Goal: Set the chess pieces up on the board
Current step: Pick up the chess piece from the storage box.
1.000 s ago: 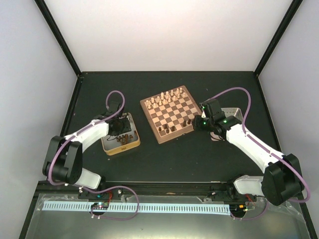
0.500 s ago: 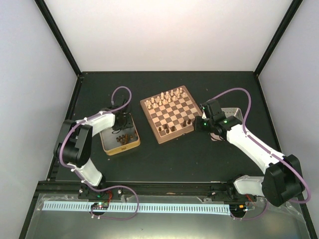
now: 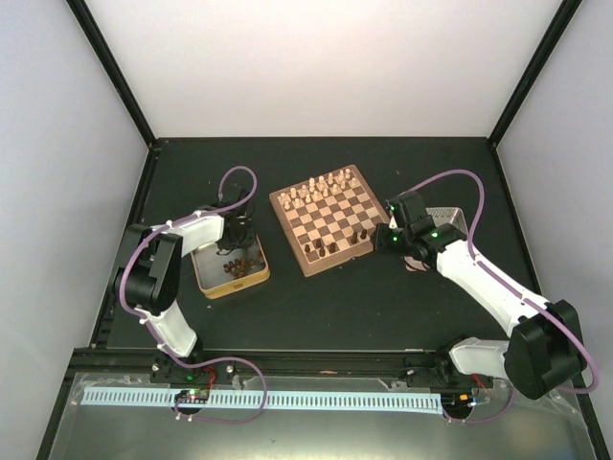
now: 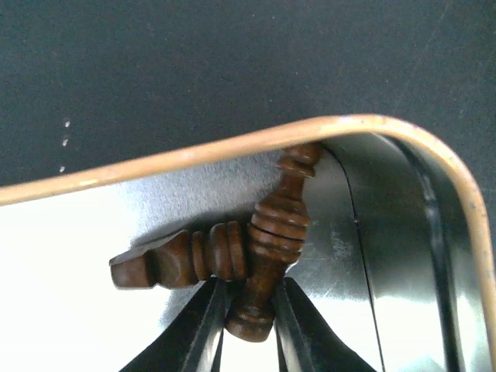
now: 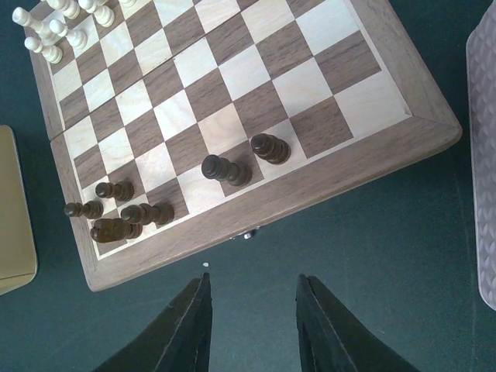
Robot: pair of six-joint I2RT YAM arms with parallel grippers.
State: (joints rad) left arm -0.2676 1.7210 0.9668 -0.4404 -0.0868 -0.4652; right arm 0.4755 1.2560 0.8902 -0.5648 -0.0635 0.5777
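The board [image 3: 337, 260] lies mid-table, with several dark-brown chess pieces [image 3: 335, 244] near its front rim and cream pieces [image 3: 321, 184] along the far side. My left gripper [image 3: 239, 240] is down in a gold-rimmed tin [image 3: 235, 290]. In the left wrist view the gripper [image 4: 248, 310] is shut on a dark piece [image 4: 271, 240] that leans into the tin's corner. Another dark piece [image 4: 174, 261] lies touching it. My right gripper [image 3: 383, 238] is open and empty, over the mat just off the board's rim [image 5: 310, 182]. The right wrist view shows the gripper [image 5: 252, 287] and dark pieces [image 5: 225, 169] standing on the board.
More dark pieces [image 3: 235, 266] lie loose in the tin, whose curved rim [image 4: 232, 147] is close ahead of the left fingers. A silver tin [image 3: 445, 218] stands right of the board behind the right gripper, and its edge shows in the right wrist view [image 5: 484, 155].
The left arm reached forward and its gripper shifted toward the far right corner of the tin. The right arm has hardly moved.
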